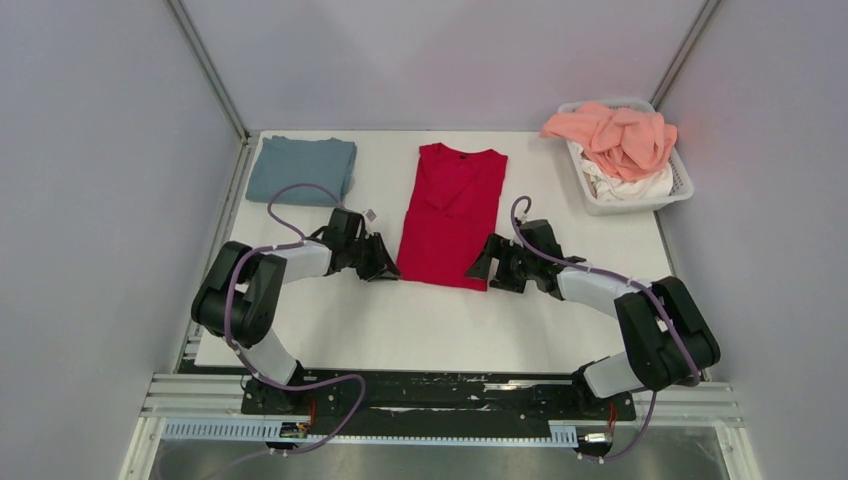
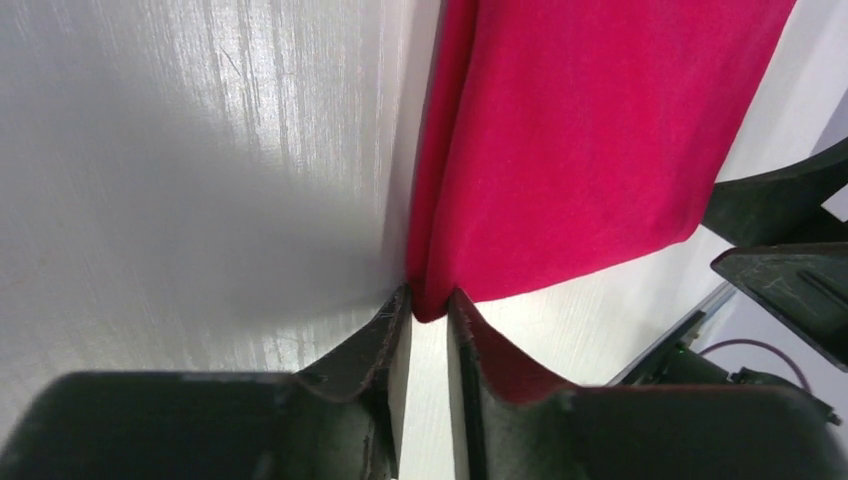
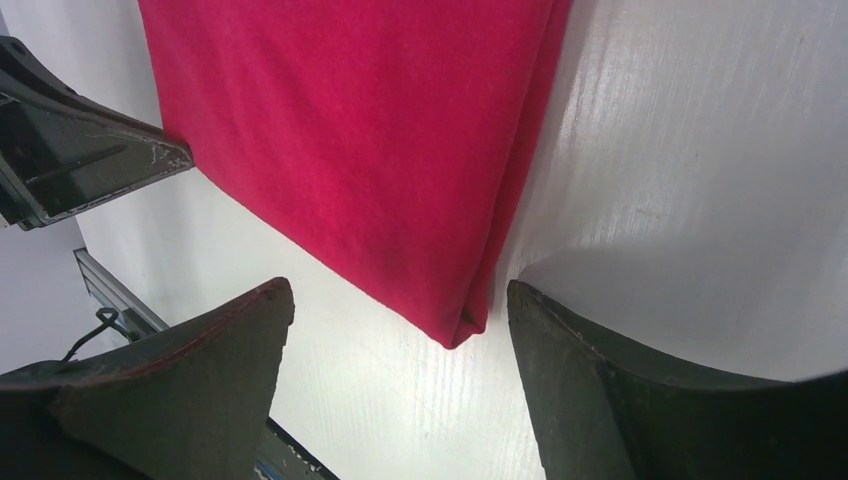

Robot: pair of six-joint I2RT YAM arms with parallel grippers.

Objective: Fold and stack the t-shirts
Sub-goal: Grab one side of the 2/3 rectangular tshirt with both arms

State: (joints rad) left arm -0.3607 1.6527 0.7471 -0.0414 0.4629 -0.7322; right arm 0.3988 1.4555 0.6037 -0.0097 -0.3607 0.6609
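Tabletop first: a white laminate table (image 1: 420, 320) is seen spread beneath both arms, giving a flat bed for folding. At its middle a crimson red cotton t-shirt (image 1: 450, 215) is laid lengthways, collar to the far side. Its sleeves and flanks are already turned in, so that a long narrow panel is presented. The hem is pointed at the arms, which is where the next fold would have to be started, it is judged.

To the far left a dusty blue-grey t-shirt (image 1: 300, 168) is parked as a neat folded rectangle, well apart from the red one, and is taken to be the base of the stack. At the far right a white slatted plastic basket (image 1: 640, 207) is set. A crumpled salmon pink t-shirt (image 1: 615, 135) is heaped over a white t-shirt (image 1: 625, 185) inside it, both unfolded and waiting.

Now the claws. The left gripper (image 2: 428, 298) is brought to the near left hem corner and is clenched to a thin slit, the doubled red corner being nipped at the very fingertips. The right gripper (image 3: 398, 288) is held spread wide, with the near right hem corner lying loose between its fingers and touched by neither. Both corners are addressed together so the hem can be lifted level and carried towards the collar. A grasp on the right is judged to be needed first.
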